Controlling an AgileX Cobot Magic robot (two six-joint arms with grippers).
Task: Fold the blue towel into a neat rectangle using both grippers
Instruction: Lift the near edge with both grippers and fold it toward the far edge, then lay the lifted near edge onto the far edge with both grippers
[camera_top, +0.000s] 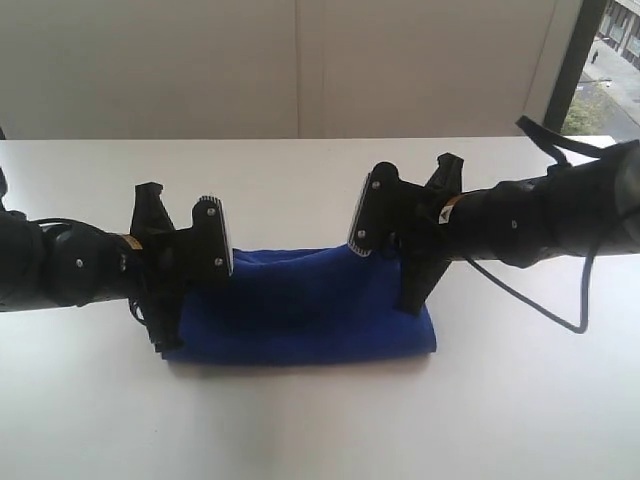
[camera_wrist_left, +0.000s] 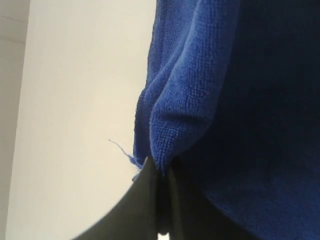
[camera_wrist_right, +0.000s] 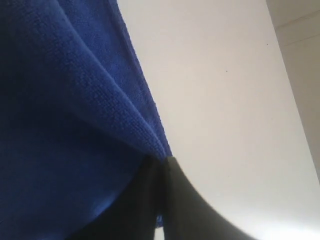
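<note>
The blue towel (camera_top: 300, 310) is lifted over the white table (camera_top: 300, 420), held between my two grippers. My left gripper (camera_top: 165, 335) is raised well above the table at the towel's left end, shut on a pinched fold of the cloth (camera_wrist_left: 172, 125). My right gripper (camera_top: 412, 300) holds up the towel's right end, shut on a ridge of the cloth (camera_wrist_right: 125, 120). In both wrist views the black fingers (camera_wrist_left: 145, 200) (camera_wrist_right: 190, 200) press together with blue terry caught between them. A loose thread (camera_wrist_left: 120, 147) hangs from the towel's corner.
A pale wall (camera_top: 300, 60) runs behind the white table. A window (camera_top: 610, 60) sits at the far right. A black cable (camera_top: 540, 300) loops from the right arm down onto the table.
</note>
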